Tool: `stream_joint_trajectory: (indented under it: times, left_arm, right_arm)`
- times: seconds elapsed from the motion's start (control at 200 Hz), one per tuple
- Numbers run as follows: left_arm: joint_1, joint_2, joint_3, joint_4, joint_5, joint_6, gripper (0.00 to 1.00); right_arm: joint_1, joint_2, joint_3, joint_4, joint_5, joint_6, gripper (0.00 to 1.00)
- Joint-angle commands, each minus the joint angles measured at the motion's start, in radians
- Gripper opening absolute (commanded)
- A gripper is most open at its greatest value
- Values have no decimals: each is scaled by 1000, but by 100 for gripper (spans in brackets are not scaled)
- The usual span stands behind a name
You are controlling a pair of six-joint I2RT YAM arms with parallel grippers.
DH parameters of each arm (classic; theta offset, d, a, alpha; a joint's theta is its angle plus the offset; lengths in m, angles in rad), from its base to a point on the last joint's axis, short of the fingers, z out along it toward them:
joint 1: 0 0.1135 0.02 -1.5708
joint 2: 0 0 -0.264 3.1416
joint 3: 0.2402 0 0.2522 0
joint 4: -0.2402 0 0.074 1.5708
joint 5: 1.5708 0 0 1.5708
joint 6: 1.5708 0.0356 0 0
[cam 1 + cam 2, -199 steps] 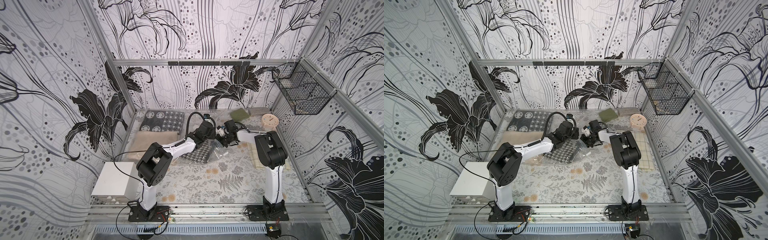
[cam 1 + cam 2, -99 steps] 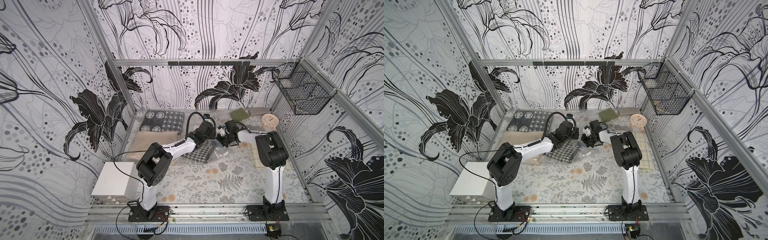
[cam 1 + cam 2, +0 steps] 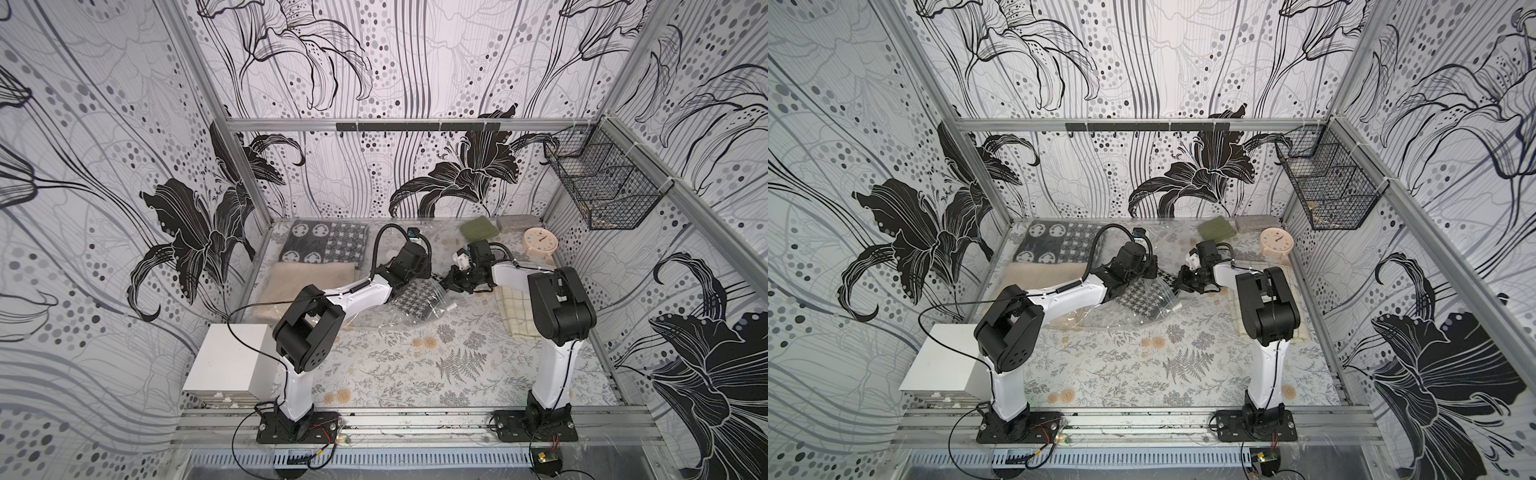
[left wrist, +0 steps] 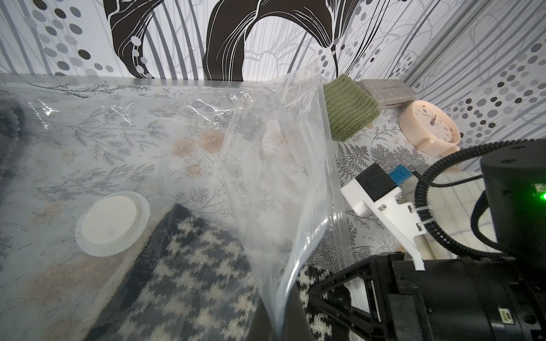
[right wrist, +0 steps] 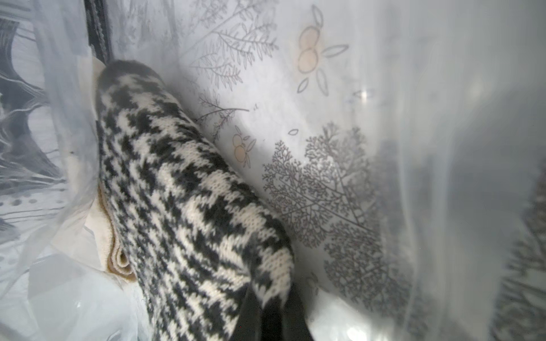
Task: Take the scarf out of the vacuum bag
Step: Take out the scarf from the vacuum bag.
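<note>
At bottom centre my right gripper (image 5: pixel 267 320) pinches the scarf (image 5: pixel 189 206); my left gripper (image 4: pixel 277 324) clamps the vacuum bag (image 4: pixel 280 165) mouth.

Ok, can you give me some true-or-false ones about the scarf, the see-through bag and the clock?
1. The scarf is black and white. True.
2. The scarf lies fully outside the vacuum bag. False: most of it lies under the clear plastic.
3. The right gripper has its fingers shut on the scarf's end. True.
4. The clock lies inside the bag. False: it stands on the table, near a green knitted cloth.
5. The bag's round valve is red. False: it is white.
</note>
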Motion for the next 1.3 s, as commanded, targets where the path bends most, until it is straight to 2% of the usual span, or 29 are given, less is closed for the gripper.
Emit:
stream_joint_trajectory:
  times: [0.0,0.966,1.097,1.297]
  left_arm:
    - [-2,3,17,28,-14,7,0]
    - [-2,6,24,19,-4,7,0]
    - [-2,7,30,14,-4,8,0]
    - [-3,6,25,16,-6,7,0]
  right_arm:
    - [-2,-19,-7,-14,36,-1,0]
    - [-3,-33,-32,-19,48,1,0]
    - [-3,-41,-29,-25,77,7,0]
    - [-2,-132,-58,-51,232,23,0]
